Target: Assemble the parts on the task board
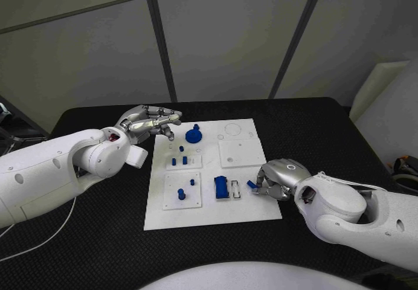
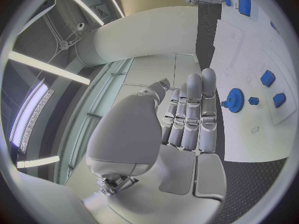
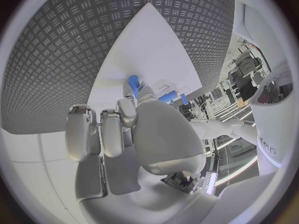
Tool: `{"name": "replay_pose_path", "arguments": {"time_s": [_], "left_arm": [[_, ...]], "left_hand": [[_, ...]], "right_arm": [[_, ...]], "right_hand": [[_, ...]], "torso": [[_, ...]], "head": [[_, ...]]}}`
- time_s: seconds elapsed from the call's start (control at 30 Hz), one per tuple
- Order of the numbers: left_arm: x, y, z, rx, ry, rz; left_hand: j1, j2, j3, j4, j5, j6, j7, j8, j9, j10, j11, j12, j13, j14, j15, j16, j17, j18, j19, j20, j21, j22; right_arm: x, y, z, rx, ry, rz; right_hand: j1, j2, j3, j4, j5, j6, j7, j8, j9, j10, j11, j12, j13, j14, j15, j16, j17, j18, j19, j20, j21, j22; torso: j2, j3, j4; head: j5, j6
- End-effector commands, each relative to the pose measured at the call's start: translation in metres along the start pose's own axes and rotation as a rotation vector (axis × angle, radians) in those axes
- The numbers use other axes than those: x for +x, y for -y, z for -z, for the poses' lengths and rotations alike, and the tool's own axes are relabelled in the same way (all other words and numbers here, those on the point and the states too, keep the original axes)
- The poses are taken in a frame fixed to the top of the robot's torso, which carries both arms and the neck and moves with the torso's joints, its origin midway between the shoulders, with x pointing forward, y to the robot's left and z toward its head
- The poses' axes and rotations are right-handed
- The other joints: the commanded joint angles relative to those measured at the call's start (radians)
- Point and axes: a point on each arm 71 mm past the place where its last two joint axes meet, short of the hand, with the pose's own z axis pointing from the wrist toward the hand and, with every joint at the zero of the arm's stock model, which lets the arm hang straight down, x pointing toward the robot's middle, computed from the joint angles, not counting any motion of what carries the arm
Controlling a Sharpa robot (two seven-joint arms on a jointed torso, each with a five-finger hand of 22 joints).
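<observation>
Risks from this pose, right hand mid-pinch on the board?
1. The right hand pinches a small blue part only at its fingertips, near the white task board's right edge; it may slip onto the black table.
2. The part looks small in the head view, so alignment is hard to check.
3. The left hand hovers near the blue gear and might bump it.

A black table (image 1: 104, 241) with grey wall panels (image 1: 226, 42) behind it.

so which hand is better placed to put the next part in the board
Right, likely. The right hand already pinches a small blue part at the task board's edge, beside the blue block. The left hand hovers empty near the gear.
</observation>
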Motion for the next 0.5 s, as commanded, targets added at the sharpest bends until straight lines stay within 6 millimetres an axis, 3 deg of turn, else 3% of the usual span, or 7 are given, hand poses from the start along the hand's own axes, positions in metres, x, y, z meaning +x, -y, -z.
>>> {"name": "replay_pose_path", "arguments": {"time_s": [0.03,0.27,0.5], "left_arm": [[0.0019,0.0005,-0.0005,-0.001,-0.015,0.006],[0.0020,0.0004,-0.0002,-0.001,-0.016,0.006],[0.0018,0.0006,0.0006,-0.001,-0.016,0.006]], "left_hand": [[0.001,0.005,-0.005,-0.001,-0.002,-0.008,0.002,0.006,0.000,-0.010,0.000,0.003,0.001,-0.008,-0.001,0.007,-0.001,-0.018,0.001,0.003,-0.003,-0.001],[0.002,0.005,-0.005,-0.001,-0.002,-0.009,0.002,0.006,0.000,-0.011,0.001,0.003,0.001,-0.009,-0.001,0.007,-0.001,-0.018,0.001,0.003,-0.003,-0.001],[0.002,0.005,-0.005,-0.001,-0.002,-0.009,0.002,0.006,0.000,-0.011,0.001,0.003,0.001,-0.009,-0.001,0.007,-0.001,-0.018,0.001,0.003,-0.003,-0.001]], "right_arm": [[0.0076,0.0067,0.0045,0.079,-0.045,-0.170],[0.0040,0.0070,0.0084,0.112,-0.018,-0.301],[0.0042,0.0032,0.0080,0.126,-0.024,-0.377]], "right_hand": [[0.047,0.016,0.088,-0.059,-0.001,0.005,0.000,0.006,0.013,0.020,-0.014,-0.004,0.000,0.064,-0.007,0.001,0.052,-0.014,0.002,-0.001,0.005,0.136],[0.003,-0.012,0.121,-0.041,-0.016,0.007,-0.002,0.003,0.019,0.022,-0.016,-0.006,0.001,0.064,-0.008,0.001,0.053,-0.014,0.002,-0.002,0.005,0.137],[-0.015,-0.026,0.139,-0.032,-0.016,0.008,-0.003,0.001,0.021,0.024,-0.017,-0.004,0.004,0.064,-0.009,0.001,0.054,-0.015,0.003,-0.003,0.006,0.138]], "torso": [[0.001,-0.0017,0.0007],[0.002,-0.0018,0.0014],[0.002,-0.0013,0.0003]], "head": [[-0.003,0.002],[-0.001,0.001],[0.001,-0.001]]}}
